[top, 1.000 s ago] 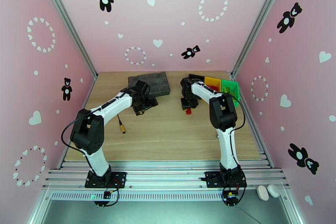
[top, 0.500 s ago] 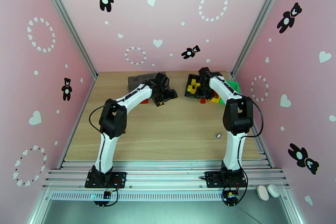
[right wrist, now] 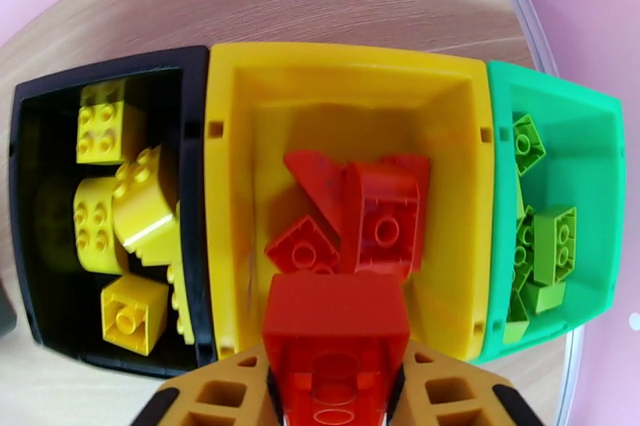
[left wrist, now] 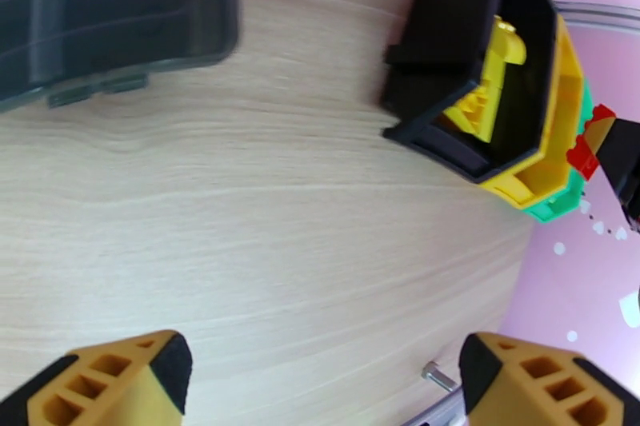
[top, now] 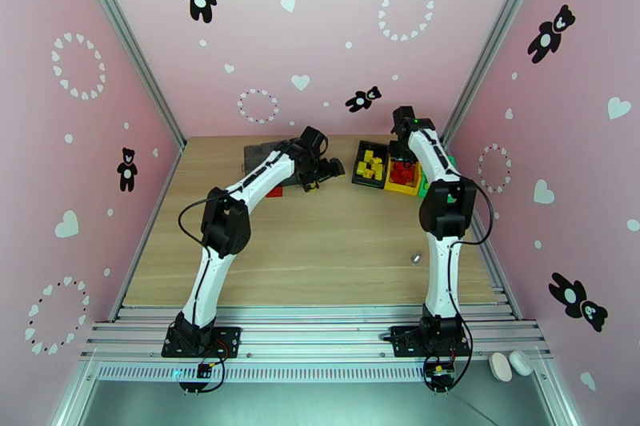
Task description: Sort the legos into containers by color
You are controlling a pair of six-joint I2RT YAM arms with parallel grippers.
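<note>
Over the yellow bin [right wrist: 232, 180] I see my R tool [right wrist: 340, 389] pinching a red lego [right wrist: 336, 324]; L tool [left wrist: 324, 360] spread wide above counter [left wrist: 240, 220].

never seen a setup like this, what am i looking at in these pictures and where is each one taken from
This is a robot with a left arm and a right arm, bolted to the near edge of a wooden table. Each arm ends in a two-finger gripper. The wide picture comes from a fixed camera above and behind the arms. The two close-ups come from cameras on the wrists.

On the table, joined in a row, stand a black bin with yellow bricks, a yellow bin with red bricks and a green bin with green bricks. There is also a dark grey box.

The right gripper hangs over the yellow bin with a red brick between its fingers. The left gripper is open and empty.
</note>
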